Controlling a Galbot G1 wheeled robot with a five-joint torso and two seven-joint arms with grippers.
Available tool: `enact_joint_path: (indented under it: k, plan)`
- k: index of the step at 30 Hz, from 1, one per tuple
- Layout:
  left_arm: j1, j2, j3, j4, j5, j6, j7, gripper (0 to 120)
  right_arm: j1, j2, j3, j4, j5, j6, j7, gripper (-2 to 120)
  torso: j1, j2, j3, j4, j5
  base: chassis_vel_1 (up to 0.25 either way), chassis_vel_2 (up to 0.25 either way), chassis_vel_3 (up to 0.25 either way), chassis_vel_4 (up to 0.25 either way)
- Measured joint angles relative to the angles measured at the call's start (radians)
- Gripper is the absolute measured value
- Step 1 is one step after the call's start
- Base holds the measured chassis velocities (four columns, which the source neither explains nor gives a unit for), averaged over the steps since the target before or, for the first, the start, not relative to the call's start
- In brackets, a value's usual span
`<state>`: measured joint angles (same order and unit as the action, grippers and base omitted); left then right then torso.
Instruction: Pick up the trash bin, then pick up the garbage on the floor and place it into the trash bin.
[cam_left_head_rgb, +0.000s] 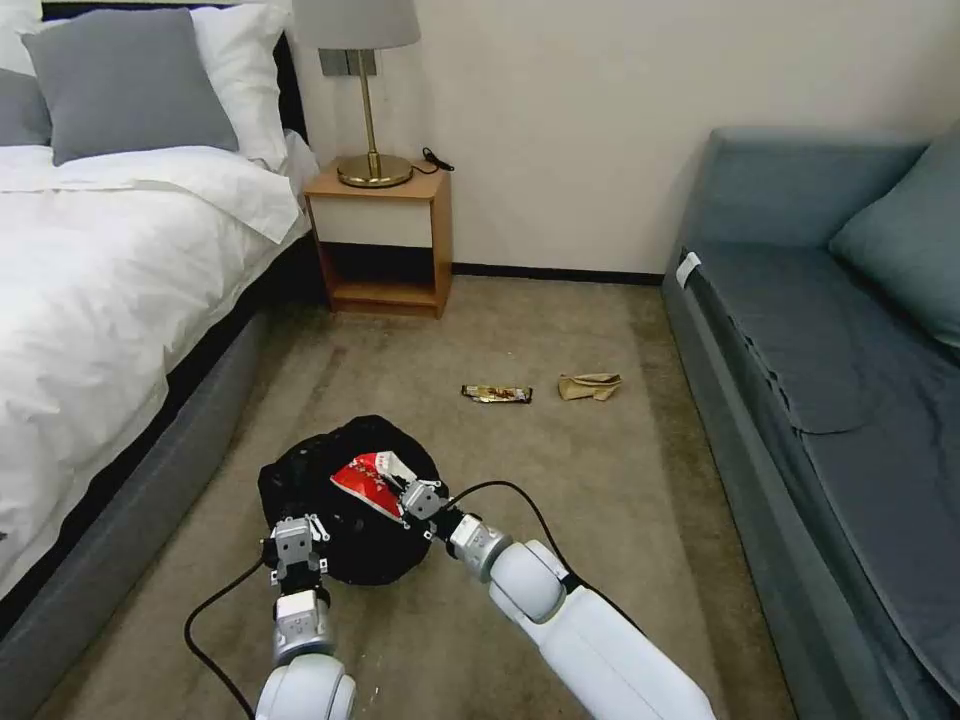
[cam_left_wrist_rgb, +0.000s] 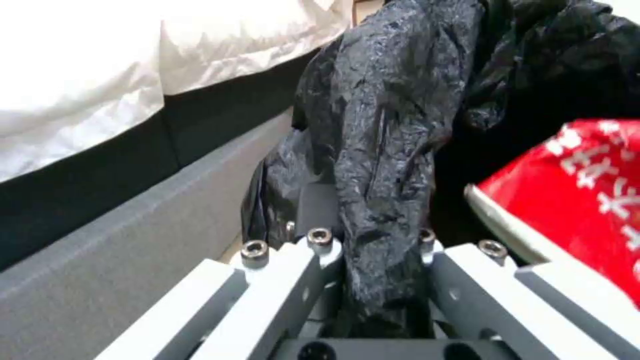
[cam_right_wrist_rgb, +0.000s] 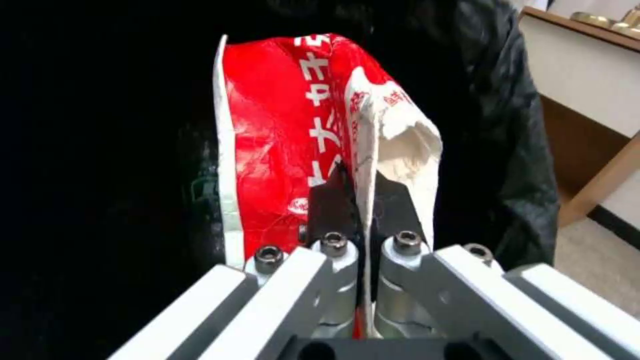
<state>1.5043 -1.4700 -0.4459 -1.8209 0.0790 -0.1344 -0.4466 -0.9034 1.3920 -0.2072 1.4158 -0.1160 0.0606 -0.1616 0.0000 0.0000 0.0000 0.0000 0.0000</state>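
Note:
The trash bin, covered by its black bag liner, hangs low over the carpet with my left gripper shut on the liner at its near rim. My right gripper is shut on a red-white snack bag, holding it over the bin's dark mouth; the same bag is pinched between the black pads. On the carpet farther off lie a gold-brown candy wrapper and a tan paper wad.
A bed with white bedding runs along the left, its grey base close beside the bin. A wooden nightstand with a lamp stands at the back wall. A blue-grey sofa lines the right.

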Motion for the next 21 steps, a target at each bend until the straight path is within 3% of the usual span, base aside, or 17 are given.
enact_joint_path:
  k: [5, 8, 14, 17, 21]
  plan:
    - [0.01, -0.002, 0.002, -0.028, -0.002, 0.0, 0.004, 4, -0.026, -0.004, 0.009, 0.017, -0.023, -0.016, 0.017, 6, 0.0, 0.0, 0.0, -0.0001, 0.0, 0.0, 0.0, 0.0, 0.0]
    - [0.021, 0.0, 0.002, -0.048, -0.006, -0.006, 0.01, 4, -0.053, -0.006, 0.014, 0.026, -0.053, -0.026, 0.06, 22, 0.0, 0.0, 0.0, -0.0001, 0.0, 0.0, 0.0, 0.0, 0.0]
    - [0.033, 0.008, 0.003, -0.06, -0.013, -0.017, 0.012, 4, -0.091, 0.003, 0.035, 0.05, -0.076, -0.05, 0.094, 38, 0.0, 0.0, 0.0, 0.0, 0.0, 0.0, 0.0, 0.0, 0.0]
    - [0.038, 0.01, 0.003, -0.061, -0.014, -0.03, 0.012, 4, -0.123, 0.009, 0.063, 0.086, -0.085, -0.069, 0.118, 55, 0.0, 0.0, 0.0, -0.0001, 0.0, 0.0, 0.0, 0.0, 0.0]
    - [0.051, 0.01, 0.006, -0.066, -0.014, -0.042, 0.013, 4, -0.151, 0.005, 0.1, 0.125, -0.086, -0.075, 0.13, 68, 0.0, 0.0, 0.0, 0.0, 0.0001, 0.0, 0.0, 0.0, 0.0]
